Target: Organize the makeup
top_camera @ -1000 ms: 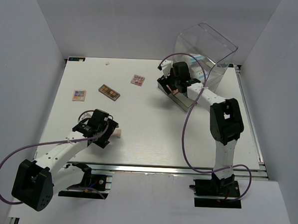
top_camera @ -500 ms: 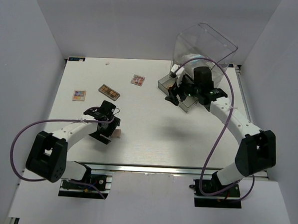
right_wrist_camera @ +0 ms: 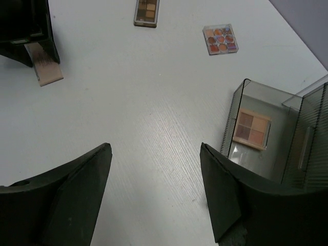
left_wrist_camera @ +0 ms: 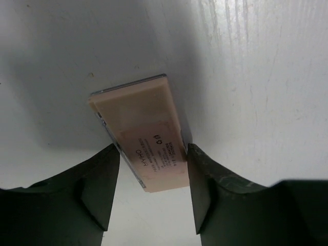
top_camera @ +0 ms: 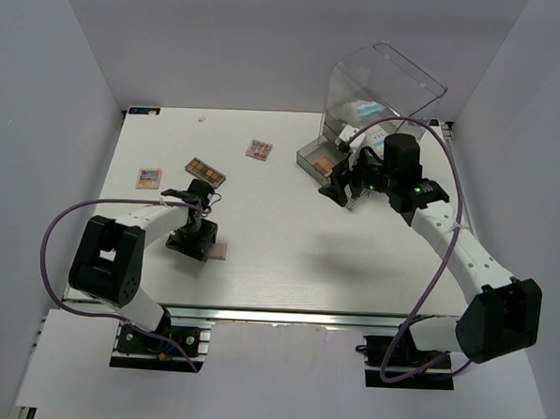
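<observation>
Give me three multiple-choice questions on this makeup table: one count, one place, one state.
1. How many palettes lie on the bare table? A two; B four; C six.
2. Where is the four-pan beige palette? A on the table; B in the pulled-out clear drawer; C held in the air.
3. The right hand is: A open and empty; B shut on a jar; C shut on a brush.
Answers: B, orange square, brown strip, multicolour square, pink palette. B, drawer walls surround it. A, nothing sits between its spread fingers.
</observation>
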`<state>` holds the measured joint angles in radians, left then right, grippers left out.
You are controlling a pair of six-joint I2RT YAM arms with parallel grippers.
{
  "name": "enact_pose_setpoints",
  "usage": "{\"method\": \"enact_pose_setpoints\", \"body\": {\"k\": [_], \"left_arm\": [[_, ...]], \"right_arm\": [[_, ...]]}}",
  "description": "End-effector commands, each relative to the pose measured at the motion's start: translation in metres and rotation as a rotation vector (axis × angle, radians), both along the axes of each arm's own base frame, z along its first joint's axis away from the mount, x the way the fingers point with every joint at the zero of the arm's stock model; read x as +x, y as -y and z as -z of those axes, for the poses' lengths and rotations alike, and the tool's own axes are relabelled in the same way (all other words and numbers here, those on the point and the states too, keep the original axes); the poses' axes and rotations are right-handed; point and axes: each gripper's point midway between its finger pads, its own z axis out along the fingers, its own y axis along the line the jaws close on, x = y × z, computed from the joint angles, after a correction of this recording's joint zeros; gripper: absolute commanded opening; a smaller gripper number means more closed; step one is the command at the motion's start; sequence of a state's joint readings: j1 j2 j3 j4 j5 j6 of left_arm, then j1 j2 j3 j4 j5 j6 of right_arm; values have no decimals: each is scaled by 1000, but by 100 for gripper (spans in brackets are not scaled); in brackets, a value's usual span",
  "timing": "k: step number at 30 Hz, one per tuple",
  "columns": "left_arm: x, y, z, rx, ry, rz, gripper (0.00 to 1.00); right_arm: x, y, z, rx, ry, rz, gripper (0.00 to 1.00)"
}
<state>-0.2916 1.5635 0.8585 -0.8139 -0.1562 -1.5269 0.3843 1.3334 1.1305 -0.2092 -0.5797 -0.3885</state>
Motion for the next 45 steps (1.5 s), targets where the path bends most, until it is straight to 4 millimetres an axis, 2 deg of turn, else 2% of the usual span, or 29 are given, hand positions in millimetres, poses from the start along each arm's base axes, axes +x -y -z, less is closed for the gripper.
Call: {"method": "enact_pose_setpoints", "body": {"k": [1,4,5,7,8,9,10,12,15,17,18,20,21,22,24,25,26,27,28,29,30,31,32,33,35,38,41,42,45], "left_arm": [[-10,1,14,-7,-64,-6,61],[-5,5,11,-26,-48,11,50],[2,9,9,-43,-15,41,42],[19,19,-2,-86,64,97,36],[39,27,-14,-105,144,160,31],[50,36,-27,-128,200,209,27],[62,45,-38,-138,257,257,25],[88,63,-70,-137,371,385,19],[111,111,-113,-168,526,578,11],[123,135,-127,-179,587,642,10],[126,160,-136,-222,614,691,9],[131,183,-141,-250,636,731,9],[137,202,-156,-271,674,759,9],[141,215,-145,-282,656,786,9],[144,241,-147,-304,670,826,9],[154,256,-166,-321,720,839,9],[160,267,-153,-323,701,855,10],[162,279,-153,-329,706,871,10],[172,291,-171,-338,746,881,10],[178,299,-156,-336,719,885,10],[182,305,-155,-336,719,888,10],[191,313,-170,-345,750,886,10],[195,318,-171,-348,758,885,10],[199,323,-158,-346,737,885,10],[208,332,-167,-361,763,868,11],[214,342,-152,-388,743,840,14],[218,355,-145,-442,744,828,23],[220,360,-147,-457,753,829,32],[220,371,-141,-502,754,828,42]], "right_arm": [[-5,1,-22,54,36,-9,75],[-9,5,-32,74,46,-4,75],[-9,8,-35,82,52,1,75],[-13,12,-42,99,60,4,76],[-11,20,-45,111,67,27,76],[-13,25,-61,145,118,29,76],[-9,38,-57,160,111,67,77],[-11,49,-76,195,192,95,77],[-8,71,-90,207,266,161,76],[-7,82,-95,210,285,206,75],[-5,88,-97,211,294,229,75],[-5,95,-100,219,303,259,74],[-5,97,-100,227,298,269,75],[-4,102,-100,229,299,285,74],[-5,105,-97,242,282,303,75],[-4,108,-96,245,277,312,74],[-5,109,-96,247,274,315,74],[-6,110,-94,248,268,317,75],[-7,111,-94,251,268,322,75],[-8,112,-94,251,268,324,74],[-9,113,-92,249,264,327,75],[-10,114,-91,247,265,328,74],[-12,114,-91,246,266,328,74],[-13,115,-87,242,261,330,75],[-15,116,-87,240,266,335,75],[-18,117,-83,242,255,340,75],[-21,117,-80,243,247,341,75],[-22,117,-80,242,249,340,75],[-23,118,-80,236,261,340,75]]}}
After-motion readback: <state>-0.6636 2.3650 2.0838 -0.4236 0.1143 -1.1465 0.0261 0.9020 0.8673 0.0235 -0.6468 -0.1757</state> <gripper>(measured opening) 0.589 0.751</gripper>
